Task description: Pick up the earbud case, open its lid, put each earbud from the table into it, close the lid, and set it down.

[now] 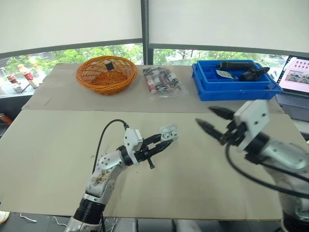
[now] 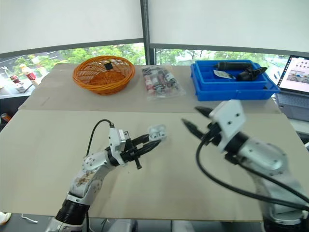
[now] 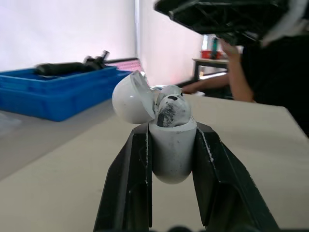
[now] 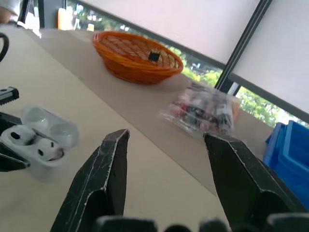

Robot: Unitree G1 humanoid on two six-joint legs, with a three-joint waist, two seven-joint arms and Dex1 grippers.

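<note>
1. The left end effector (image 1: 163, 139) is clamped on the lower body of the white earbud case (image 3: 171, 154), apparently holding it upright well above the table (image 1: 58, 145).
2. The lid (image 3: 131, 99) is swung open, with two earbuds (image 3: 171, 110) seated inside.
3. The right end effector (image 1: 204, 116) hangs near the case on its right, its fingers spread wide and holding nothing.

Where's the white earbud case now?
In the eye views, the small white earbud case, lid open, sits clamped in the left gripper above the table middle, opposite the open right gripper.
</note>
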